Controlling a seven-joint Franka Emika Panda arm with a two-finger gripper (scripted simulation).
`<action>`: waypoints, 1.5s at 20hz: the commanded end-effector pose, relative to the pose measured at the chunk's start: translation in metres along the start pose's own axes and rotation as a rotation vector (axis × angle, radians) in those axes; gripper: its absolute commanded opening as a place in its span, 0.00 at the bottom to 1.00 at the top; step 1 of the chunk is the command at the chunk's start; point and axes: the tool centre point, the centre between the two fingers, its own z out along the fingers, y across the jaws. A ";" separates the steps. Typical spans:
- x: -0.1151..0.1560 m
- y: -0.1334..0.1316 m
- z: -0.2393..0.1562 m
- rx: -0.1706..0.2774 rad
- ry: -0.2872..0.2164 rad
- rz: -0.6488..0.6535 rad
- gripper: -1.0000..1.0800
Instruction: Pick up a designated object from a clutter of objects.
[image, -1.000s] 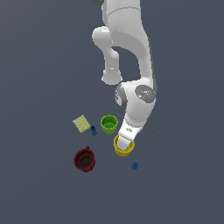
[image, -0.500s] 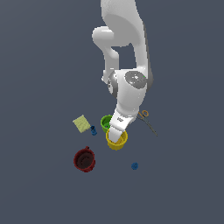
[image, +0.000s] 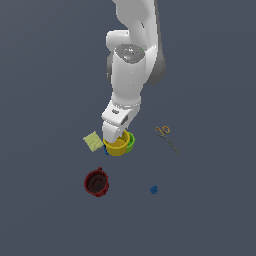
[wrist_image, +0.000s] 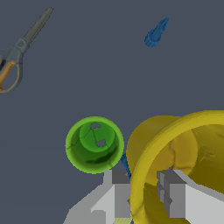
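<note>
The yellow bucket-shaped cup hangs from my gripper, lifted off the floor in the exterior view. In the wrist view the gripper is shut on the thick rim of the yellow cup, one finger outside the wall and one inside. The smaller green cup stands on the floor just behind and partly hidden; in the wrist view the green cup is upright, apart from the yellow one.
A dark red cup with a handle stands at the exterior view's lower left. A pale square pad lies left of the gripper. Orange-handled scissors lie to the right. A tiny blue piece lies lower right.
The arm has risen and swung toward the exterior view's left, carrying the yellow cup off the floor. The cup now hangs in front of the green cup.
</note>
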 end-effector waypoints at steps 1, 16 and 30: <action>-0.022 0.003 -0.023 -0.002 0.003 0.000 0.00; -0.158 0.025 -0.155 0.000 0.006 0.000 0.00; -0.232 0.043 -0.228 -0.002 0.000 0.002 0.00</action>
